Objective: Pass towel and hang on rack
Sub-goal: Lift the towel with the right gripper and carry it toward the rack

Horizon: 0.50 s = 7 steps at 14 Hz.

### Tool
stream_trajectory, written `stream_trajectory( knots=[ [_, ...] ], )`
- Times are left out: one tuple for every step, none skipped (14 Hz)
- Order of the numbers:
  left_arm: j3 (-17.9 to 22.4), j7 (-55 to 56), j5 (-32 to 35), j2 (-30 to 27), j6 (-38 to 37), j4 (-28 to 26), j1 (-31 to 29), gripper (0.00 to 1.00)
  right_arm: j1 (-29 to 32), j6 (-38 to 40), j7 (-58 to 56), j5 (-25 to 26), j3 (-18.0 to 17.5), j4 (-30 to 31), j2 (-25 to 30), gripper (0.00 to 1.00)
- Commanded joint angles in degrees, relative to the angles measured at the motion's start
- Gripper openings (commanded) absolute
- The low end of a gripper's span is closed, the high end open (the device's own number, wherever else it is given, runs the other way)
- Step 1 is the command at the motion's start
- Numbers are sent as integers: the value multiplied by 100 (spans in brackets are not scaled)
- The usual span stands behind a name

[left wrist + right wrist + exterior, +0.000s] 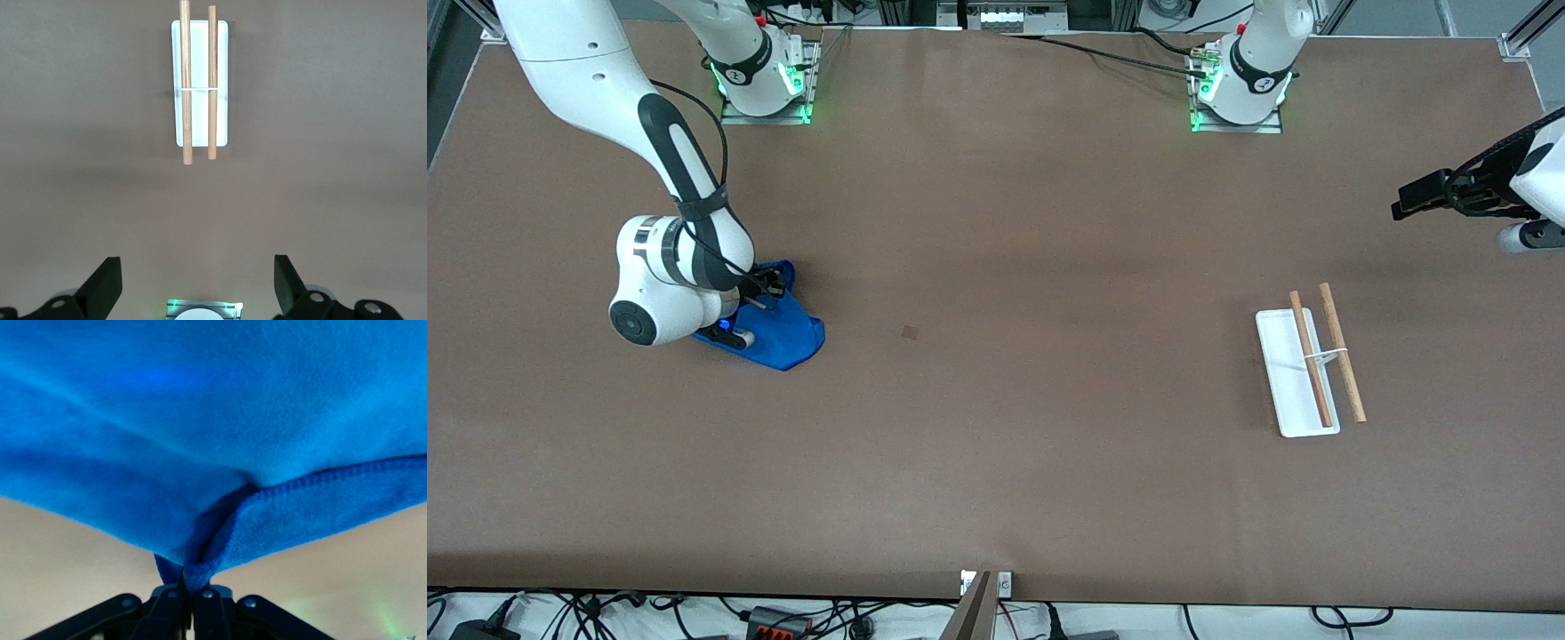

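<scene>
Looking from the front view first, we see our right gripper [758, 289] down on the blue towel [783, 336], which lies on the brown table [996, 400] toward the right arm's end. The wrist hides the fingers here. The rack [1309, 369] stands well apart from the towel, toward the left arm's end of the table, and nothing hangs on its two wooden rods. Our left gripper [1409, 200] waits up in the air near the table's edge at that same end.

From the left wrist view, we look down on the rack [199, 83] with its white base and two bare rods. Our left gripper [197, 283] is spread wide and holds nothing.

From the right wrist view, our right gripper [189, 595] is pinched tight on a fold of the towel [213, 440], near its stitched edge. The soft cloth fills most of this view.

We think the job has only just begun. The grab looks done. We still have to lift the towel, pass it to the left gripper, and hang it over the rods.
</scene>
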<state>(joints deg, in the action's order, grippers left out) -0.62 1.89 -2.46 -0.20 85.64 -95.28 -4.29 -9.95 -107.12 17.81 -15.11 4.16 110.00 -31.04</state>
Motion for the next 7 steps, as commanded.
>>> stream_trajectory(
  knots=[
    [-8, -22, -70, 81, -127, 185, -37, 100, -94, 1206, -5, -80, -20, -1115, 186, 0],
    [-8, -22, -70, 81, -127, 185, -37, 100, -164, 1725, 56, -97, -20, -1635, 177, 0],
    [-8, -22, -70, 81, -127, 185, -29, 100, -261, 2191, 195, -211, -29, -2171, 186, 0],
    [-8, -22, -70, 81, -127, 185, -37, 100, -331, 2500, 380, -386, -21, -2637, 186, 0],
    [-8, -22, -70, 81, -127, 185, -37, 100, -341, 2695, 477, -536, -29, -2990, 195, 0],
    [-8, -22, -70, 81, -127, 185, -37, 100, -375, 2801, 443, -729, -73, -3394, 195, 0],
    [-8, -22, -70, 81, -127, 185, -37, 100, -376, 2811, 391, -896, -186, -3728, 186, 0]
  ],
)
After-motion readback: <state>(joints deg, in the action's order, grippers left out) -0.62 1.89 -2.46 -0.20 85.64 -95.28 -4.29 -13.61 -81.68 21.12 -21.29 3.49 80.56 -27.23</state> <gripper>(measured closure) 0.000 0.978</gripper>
